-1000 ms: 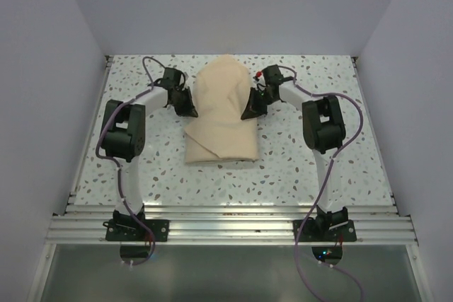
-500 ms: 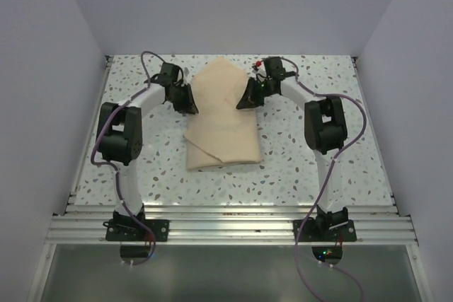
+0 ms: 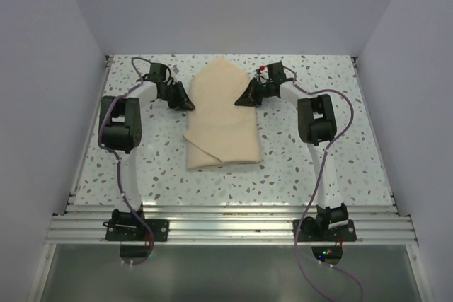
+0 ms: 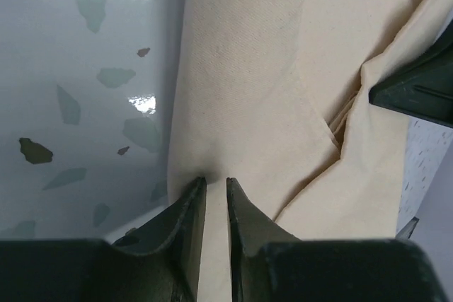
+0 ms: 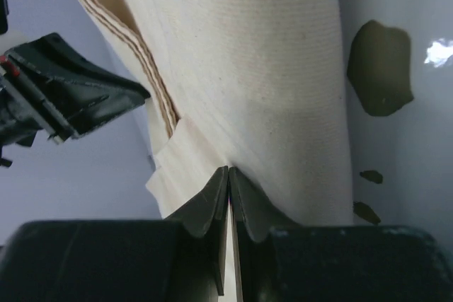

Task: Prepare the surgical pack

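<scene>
L gripper part open at beige cloth's left edge & R gripper clamped on its right edge, prob. to pull far flap taut for folding.

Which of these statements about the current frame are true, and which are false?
1. The beige cloth is spread out as one flat sheet. False: it is folded into a bundle, with layers showing at its edges.
2. The left gripper is at the cloth's near edge, by the arm bases. False: it is at the far part of the cloth's left side.
3. The right gripper is shut on a fold of the cloth. True.
4. The cloth lies between the two grippers. True.
5. The cloth rests on a speckled table. True.
</scene>
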You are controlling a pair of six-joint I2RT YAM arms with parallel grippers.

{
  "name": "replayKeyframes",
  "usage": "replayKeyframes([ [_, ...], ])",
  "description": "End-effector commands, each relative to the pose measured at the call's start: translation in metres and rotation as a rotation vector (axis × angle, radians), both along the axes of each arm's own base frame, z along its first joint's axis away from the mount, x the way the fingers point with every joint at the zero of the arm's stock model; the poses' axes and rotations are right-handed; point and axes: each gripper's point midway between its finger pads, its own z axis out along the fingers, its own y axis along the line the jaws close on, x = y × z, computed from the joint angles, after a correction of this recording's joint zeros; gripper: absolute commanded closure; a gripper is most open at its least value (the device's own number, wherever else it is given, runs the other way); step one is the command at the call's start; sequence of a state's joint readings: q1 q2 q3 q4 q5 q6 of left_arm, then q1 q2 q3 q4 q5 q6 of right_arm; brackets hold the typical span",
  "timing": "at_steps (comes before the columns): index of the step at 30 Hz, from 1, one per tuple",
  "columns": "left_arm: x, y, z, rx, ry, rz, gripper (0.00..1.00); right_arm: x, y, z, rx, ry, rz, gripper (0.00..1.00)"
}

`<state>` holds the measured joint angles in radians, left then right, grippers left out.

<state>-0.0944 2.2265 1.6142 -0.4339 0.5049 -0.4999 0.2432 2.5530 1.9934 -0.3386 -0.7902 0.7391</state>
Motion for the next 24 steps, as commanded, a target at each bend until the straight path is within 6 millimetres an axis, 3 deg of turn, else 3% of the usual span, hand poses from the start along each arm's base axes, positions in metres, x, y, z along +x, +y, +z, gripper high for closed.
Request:
replayKeyframes([
  [1, 0.009, 0.009, -0.015, -0.009, 0.007, 0.000, 0.77, 0.011, -0.007, -0.010, 0.021, 0.016, -0.011, 0.91],
  [4, 0.019, 0.000, 0.005, -0.074, -0.060, -0.020, 0.76, 0.019, -0.011, 0.002, 0.007, -0.027, -0.008, 0.91],
  [10, 0.041, -0.019, 0.054, -0.211, -0.205, -0.015, 0.73, 0.036, -0.006, 0.064, 0.029, -0.188, -0.013, 0.91],
  [12, 0.053, -0.022, 0.065, -0.239, -0.254, -0.006, 0.74, 0.041, -0.006, 0.068, 0.029, -0.200, -0.024, 0.91],
  [15, 0.070, -0.025, 0.064, -0.279, -0.256, 0.026, 0.73, 0.048, -0.010, 0.063, 0.057, -0.175, -0.052, 0.91],
  [16, 0.073, -0.025, 0.048, -0.283, -0.221, 0.045, 0.73, 0.051, -0.011, 0.054, 0.060, -0.164, -0.063, 0.91],
  [18, 0.085, -0.023, 0.039, -0.281, -0.196, 0.074, 0.73, 0.054, -0.013, 0.047, 0.069, -0.141, -0.087, 0.91],
  [19, 0.087, -0.021, 0.018, -0.287, -0.146, 0.102, 0.73, 0.058, -0.016, 0.035, 0.065, -0.133, -0.101, 0.91],
  [22, 0.096, -0.012, -0.006, -0.299, -0.094, 0.163, 0.74, 0.066, -0.023, 0.020, 0.067, -0.106, -0.140, 0.91],
  [23, 0.095, -0.011, -0.013, -0.290, -0.068, 0.171, 0.75, 0.067, -0.024, 0.005, 0.058, -0.078, -0.151, 0.91],
  [24, 0.104, -0.007, -0.012, -0.255, -0.089, 0.173, 0.75, 0.069, -0.028, -0.001, 0.043, -0.066, -0.167, 0.91],
])
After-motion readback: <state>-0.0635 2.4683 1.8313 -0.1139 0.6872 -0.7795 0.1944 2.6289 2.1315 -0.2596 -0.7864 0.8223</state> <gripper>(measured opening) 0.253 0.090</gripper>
